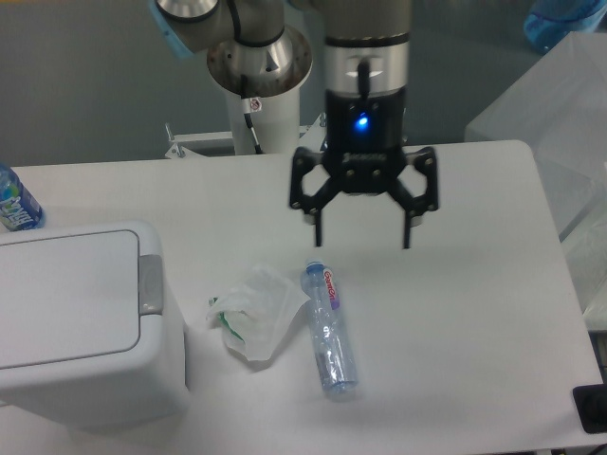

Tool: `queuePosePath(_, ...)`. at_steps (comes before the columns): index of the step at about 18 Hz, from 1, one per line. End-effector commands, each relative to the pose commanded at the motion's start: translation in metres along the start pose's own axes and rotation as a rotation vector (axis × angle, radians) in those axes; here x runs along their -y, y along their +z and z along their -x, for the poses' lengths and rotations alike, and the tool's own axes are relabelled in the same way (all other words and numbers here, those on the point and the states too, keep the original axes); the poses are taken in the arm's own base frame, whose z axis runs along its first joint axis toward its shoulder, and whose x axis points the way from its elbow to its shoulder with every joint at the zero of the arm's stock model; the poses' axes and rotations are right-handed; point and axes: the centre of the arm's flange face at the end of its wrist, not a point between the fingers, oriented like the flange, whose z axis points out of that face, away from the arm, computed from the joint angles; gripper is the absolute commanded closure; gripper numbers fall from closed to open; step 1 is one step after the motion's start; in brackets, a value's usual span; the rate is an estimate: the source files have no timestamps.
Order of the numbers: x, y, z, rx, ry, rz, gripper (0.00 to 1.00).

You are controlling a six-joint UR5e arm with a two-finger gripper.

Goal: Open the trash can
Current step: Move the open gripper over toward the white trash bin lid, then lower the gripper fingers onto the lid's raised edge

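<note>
The fixed camera shows the gripper [362, 234] hanging above the middle of the table [474, 313], its two fingers spread wide with nothing between them, poised over the cap end of a clear plastic water bottle [328, 329] that lies on its side. The trash can [81, 327] sits at the left front corner of the table, well apart from the gripper, and its lid is down flat, so the task reads as being in its approach step, with the opening itself not yet begun. The can is a large white boxy plastic bin with rounded corners, a flat white lid set into a shallow recess, and a small grey rectangular push tab [150, 283] on the lid edge that faces the table's centre. The next move, as I judge it, calls for travelling left and lowering until one finger or the gripper tip bears squarely on that tab, passing over the crumpled white plastic bag [254, 312] that lies between bottle and can without snagging it. A second bottle [16, 201] with a blue label stands at the far left edge behind the can.
</note>
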Motion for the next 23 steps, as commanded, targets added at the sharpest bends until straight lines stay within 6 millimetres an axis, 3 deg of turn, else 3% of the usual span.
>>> queuePosePath(10, 0.004, 0.027, -0.070, -0.075, -0.086, 0.033, 0.00)
queuePosePath(15, -0.003, 0.040, -0.090, -0.097, -0.094, 0.062, 0.00)
queuePosePath(23, -0.005, 0.051, -0.099, -0.108, -0.098, 0.080, 0.00)
